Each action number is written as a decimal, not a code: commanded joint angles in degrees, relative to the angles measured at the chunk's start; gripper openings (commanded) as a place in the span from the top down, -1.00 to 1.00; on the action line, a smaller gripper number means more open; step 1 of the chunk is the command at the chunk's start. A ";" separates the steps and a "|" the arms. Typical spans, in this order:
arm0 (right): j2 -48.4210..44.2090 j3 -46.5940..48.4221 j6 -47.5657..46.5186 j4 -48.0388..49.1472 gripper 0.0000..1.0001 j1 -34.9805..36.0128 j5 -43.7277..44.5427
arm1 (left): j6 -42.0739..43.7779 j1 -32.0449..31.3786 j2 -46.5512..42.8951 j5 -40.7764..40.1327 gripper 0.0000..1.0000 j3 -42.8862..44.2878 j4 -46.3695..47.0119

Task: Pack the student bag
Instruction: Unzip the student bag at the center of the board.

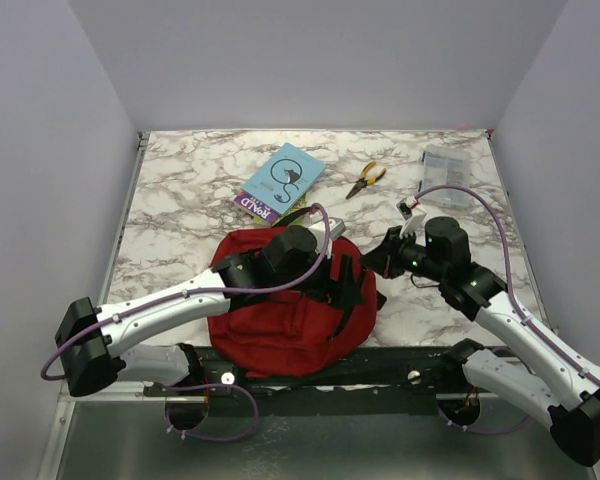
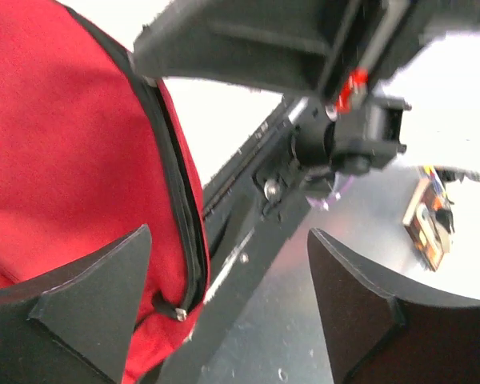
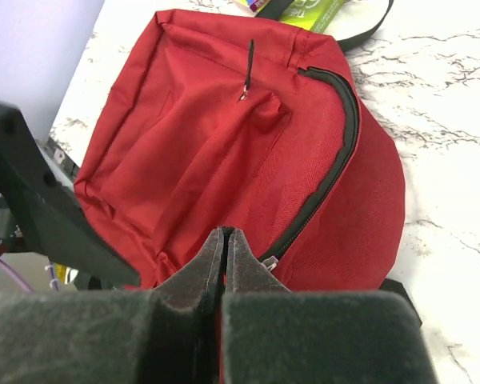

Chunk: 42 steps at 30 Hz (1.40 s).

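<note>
The student bag, a dark red backpack with black zippers, lies near the table's front edge. My left gripper hovers over its right side, open; in the left wrist view the gripper has nothing between its fingers. A small zipper pull hangs by the left finger, on the edge of the bag. My right gripper is at the bag's right edge. In the right wrist view its gripper is shut, with a sliver of red fabric from the bag between the pads. The black zipper curves past the tips.
A light blue book lies on a purple one behind the bag. Yellow-handled pliers and a clear plastic box lie at the back right. A black rail runs along the near edge.
</note>
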 commanded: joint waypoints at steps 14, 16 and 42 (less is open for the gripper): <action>-0.71 1.90 4.31 2.51 0.99 -0.37 -3.77 | 3.91 1.23 13.39 -10.41 0.29 9.23 -4.56; -0.52 1.78 5.31 2.98 0.99 -0.31 -3.52 | 3.49 1.23 14.01 -9.42 0.39 9.33 -4.39; 37.50 18.64 4.79 16.21 0.99 -6.87 3.07 | 1.16 0.08 7.14 1.20 1.00 -1.13 6.06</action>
